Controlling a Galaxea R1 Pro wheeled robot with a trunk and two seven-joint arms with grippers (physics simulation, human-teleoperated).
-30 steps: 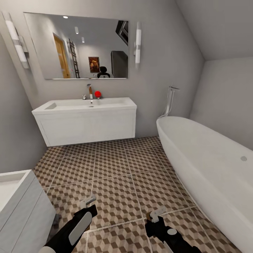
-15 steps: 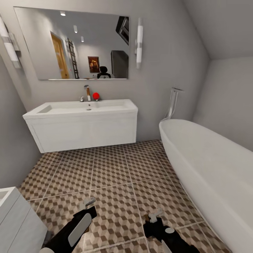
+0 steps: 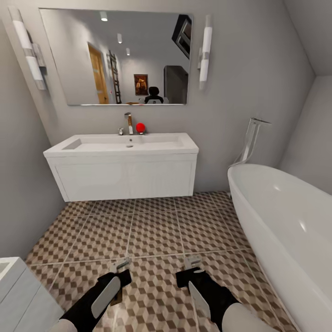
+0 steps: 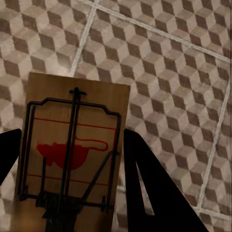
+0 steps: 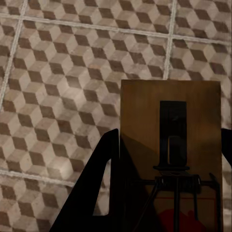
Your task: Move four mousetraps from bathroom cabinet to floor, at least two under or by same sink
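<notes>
The bathroom floor (image 3: 152, 230) spread out in its cube-pattern tiles, and over on the right curved the white bathtub (image 3: 286, 221). Against the far wall hung the sink (image 3: 124, 144) on its white vanity, a mirror (image 3: 115, 55) above it and a red ball (image 3: 140, 127) beside the faucet. Down low, both arms reached forward over the tiles — the left claw (image 3: 122, 264) was clamped on a mousetrap (image 4: 72, 154), wire side up with its red print showing. The right claw (image 3: 192, 261) gripped a second mousetrap (image 5: 171, 145) between its dark fingers — held above the floor, well short of the sink.
</notes>
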